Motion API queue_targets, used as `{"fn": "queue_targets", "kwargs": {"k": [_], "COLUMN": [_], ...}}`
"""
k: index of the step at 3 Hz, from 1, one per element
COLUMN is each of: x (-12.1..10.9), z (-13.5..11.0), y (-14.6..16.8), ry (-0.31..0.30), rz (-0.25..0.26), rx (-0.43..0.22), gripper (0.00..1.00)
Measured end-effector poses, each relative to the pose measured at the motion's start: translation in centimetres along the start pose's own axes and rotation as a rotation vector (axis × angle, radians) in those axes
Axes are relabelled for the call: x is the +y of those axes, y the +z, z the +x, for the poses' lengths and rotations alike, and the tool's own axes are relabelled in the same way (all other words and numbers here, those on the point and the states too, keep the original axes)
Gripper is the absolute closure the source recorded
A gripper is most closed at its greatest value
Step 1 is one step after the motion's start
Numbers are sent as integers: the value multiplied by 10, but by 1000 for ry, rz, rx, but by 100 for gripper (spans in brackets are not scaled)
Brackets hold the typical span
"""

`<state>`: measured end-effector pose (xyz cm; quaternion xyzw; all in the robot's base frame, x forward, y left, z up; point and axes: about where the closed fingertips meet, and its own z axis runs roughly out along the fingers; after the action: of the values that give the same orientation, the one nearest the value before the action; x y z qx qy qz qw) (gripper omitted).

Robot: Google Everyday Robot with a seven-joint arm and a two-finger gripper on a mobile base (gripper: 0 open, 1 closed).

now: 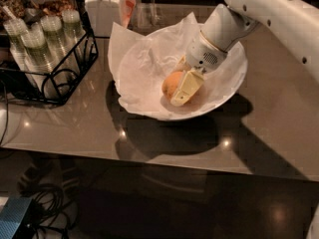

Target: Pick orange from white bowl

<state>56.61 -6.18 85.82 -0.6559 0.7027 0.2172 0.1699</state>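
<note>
The orange (171, 83) lies in the middle of the white bowl (234, 86), on the crinkled white paper (144, 63) that lines it. My gripper (176, 85) reaches down into the bowl from the upper right. Its cream near finger (186, 87) lies against the orange's right front side. The far finger (181, 63) shows just behind the fruit. The fingers stand open around the orange, which still rests on the paper. The white arm (279, 14) stretches in from the top right corner.
A black wire rack (50, 63) with stacked clear cups stands at the left. A white lidded jar (103, 9) and an orange packet (126, 6) stand behind the bowl. The table's front edge (149, 161) runs below, with cables on the floor at lower left.
</note>
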Motion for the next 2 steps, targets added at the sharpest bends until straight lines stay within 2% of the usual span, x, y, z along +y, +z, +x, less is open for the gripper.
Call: {"fn": "queue_targets", "kwargs": {"k": [1, 2], "x": [0, 2], "z": [1, -5], "y": [3, 0], "ry": [3, -17], "rz": [-1, 16], "rx": [-4, -16], "gripper": [56, 79]}}
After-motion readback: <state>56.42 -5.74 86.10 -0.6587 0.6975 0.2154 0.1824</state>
